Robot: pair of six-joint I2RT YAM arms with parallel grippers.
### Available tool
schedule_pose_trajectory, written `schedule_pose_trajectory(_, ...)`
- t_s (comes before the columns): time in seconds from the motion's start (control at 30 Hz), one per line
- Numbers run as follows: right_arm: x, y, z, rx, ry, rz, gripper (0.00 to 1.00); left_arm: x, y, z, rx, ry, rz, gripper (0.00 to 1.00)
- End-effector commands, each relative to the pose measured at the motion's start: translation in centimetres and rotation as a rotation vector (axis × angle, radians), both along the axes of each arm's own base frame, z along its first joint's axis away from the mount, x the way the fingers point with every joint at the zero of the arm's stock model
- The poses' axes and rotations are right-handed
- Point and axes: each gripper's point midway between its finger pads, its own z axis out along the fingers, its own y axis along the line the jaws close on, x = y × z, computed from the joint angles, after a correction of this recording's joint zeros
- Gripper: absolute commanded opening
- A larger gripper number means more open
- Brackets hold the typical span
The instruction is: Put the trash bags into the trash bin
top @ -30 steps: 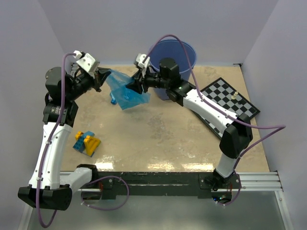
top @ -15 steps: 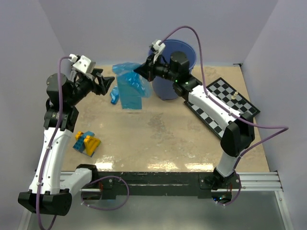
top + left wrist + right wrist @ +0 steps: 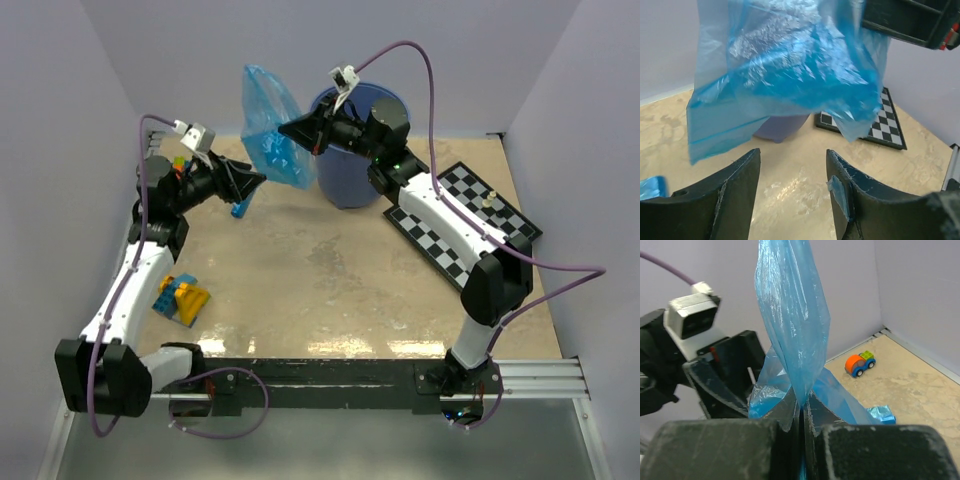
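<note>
A thin, crinkly blue trash bag [image 3: 266,125] hangs in the air just left of the trash bin [image 3: 345,182], a round blue bucket at the back of the table. My right gripper [image 3: 291,130] is shut on the bag's edge, its fingers pinched on the film [image 3: 792,325]. My left gripper [image 3: 252,182] is open below the bag [image 3: 790,65], with only table between its fingers [image 3: 735,195] and a scrap of blue film stuck on the right one. A second small blue trash bag [image 3: 240,207] lies on the table under the left gripper.
A chessboard [image 3: 470,215] lies right of the bin, with a small piece on it. Yellow and blue toy blocks [image 3: 182,298] sit at the near left. A small toy car [image 3: 859,363] stands by the back wall. Walls close in on three sides.
The left gripper let go of the bag and reached rightwards under it. The right gripper shut on the bag and lifted it higher, towards the bin.
</note>
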Motion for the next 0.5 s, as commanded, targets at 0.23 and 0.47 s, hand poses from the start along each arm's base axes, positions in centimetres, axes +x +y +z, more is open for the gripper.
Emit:
schedule_pose_trajectory(0.23,-0.8,-0.5,3.4,0.059,-0.053,0.001,0.0,1.2,-6.0,6.5,-0.175,-0.179,-0.267,0.58)
schedule_pose_trajectory(0.47,0.6,-1.1,2.6,0.034,-0.061,-0.079,0.0,1.0,-6.5,7.0,-0.159,-0.179,-0.282,0.0)
